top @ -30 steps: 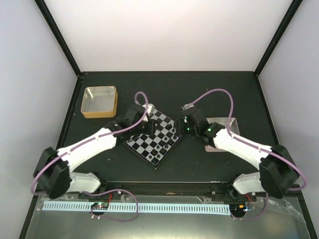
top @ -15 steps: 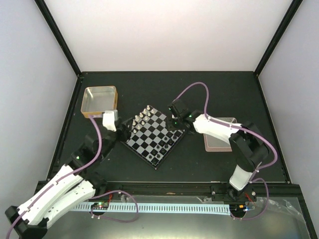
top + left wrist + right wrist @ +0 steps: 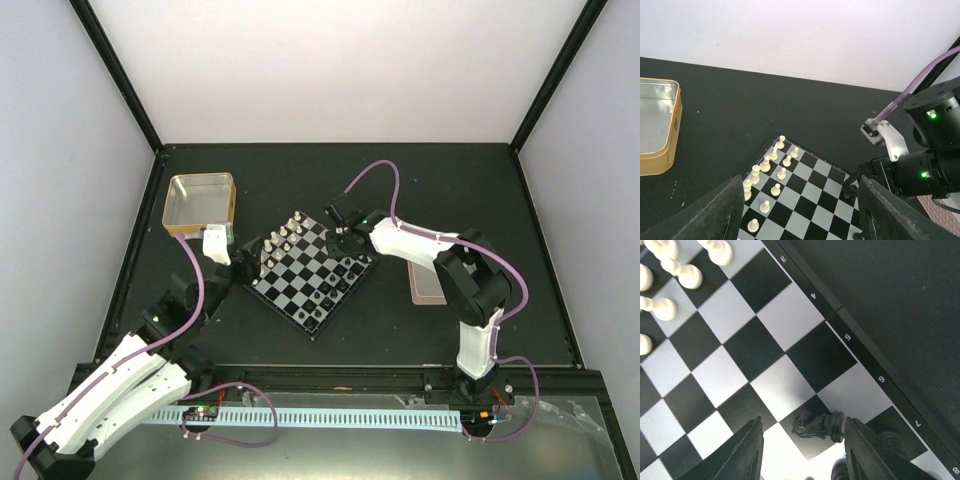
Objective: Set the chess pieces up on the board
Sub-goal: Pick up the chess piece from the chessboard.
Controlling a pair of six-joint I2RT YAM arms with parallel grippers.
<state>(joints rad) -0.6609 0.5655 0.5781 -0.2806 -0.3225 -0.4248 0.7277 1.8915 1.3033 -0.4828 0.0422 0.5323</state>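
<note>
The board lies as a diamond at the table's middle. White chess pieces stand in two rows along its upper-left edge, and the left wrist view shows these white pieces too. Black pieces stand along the lower-right edge. My left gripper hovers off the board's left corner, open and empty. My right gripper is low over the board's right side, open. A black knight lies on its side between its fingers, its base close to the right finger.
A gold-rimmed tray sits at the back left, also in the left wrist view as the gold tray. A pink-rimmed tray lies right of the board, partly under the right arm. More black pieces stand just beside the right finger.
My left arm drew back off the board toward the left, and its jaws opened. My right arm shifted a little further in over the board's right side and now has its open fingers around the fallen knight.
</note>
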